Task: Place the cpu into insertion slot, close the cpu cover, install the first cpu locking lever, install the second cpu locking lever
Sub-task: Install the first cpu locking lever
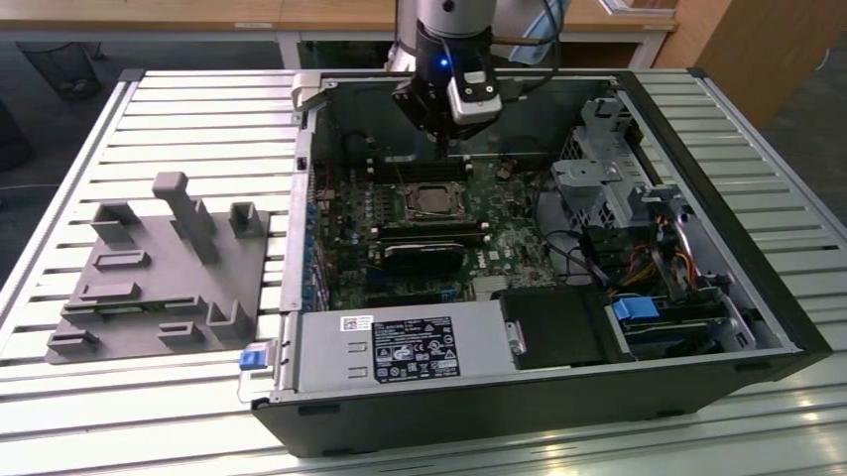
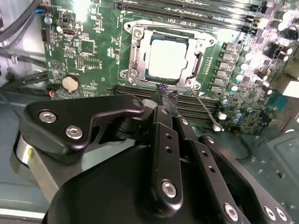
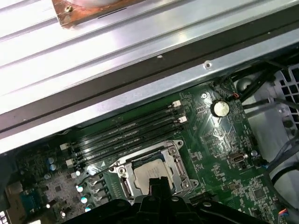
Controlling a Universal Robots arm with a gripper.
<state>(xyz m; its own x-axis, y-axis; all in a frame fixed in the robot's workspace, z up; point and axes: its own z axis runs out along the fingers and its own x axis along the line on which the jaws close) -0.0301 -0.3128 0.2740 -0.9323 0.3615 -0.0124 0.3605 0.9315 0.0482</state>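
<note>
Cpu [image 2: 169, 58] beneath cpu cover [image 2: 138, 53], gripper [image 2: 167, 93] just beside (pinched closed, holding nothing)

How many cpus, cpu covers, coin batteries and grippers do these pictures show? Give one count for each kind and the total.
cpu: 1
cover: 1
coin battery: 1
gripper: 1
Total: 4

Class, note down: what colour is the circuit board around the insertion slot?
Green; the circuit board shows best in the second wrist view.
</note>
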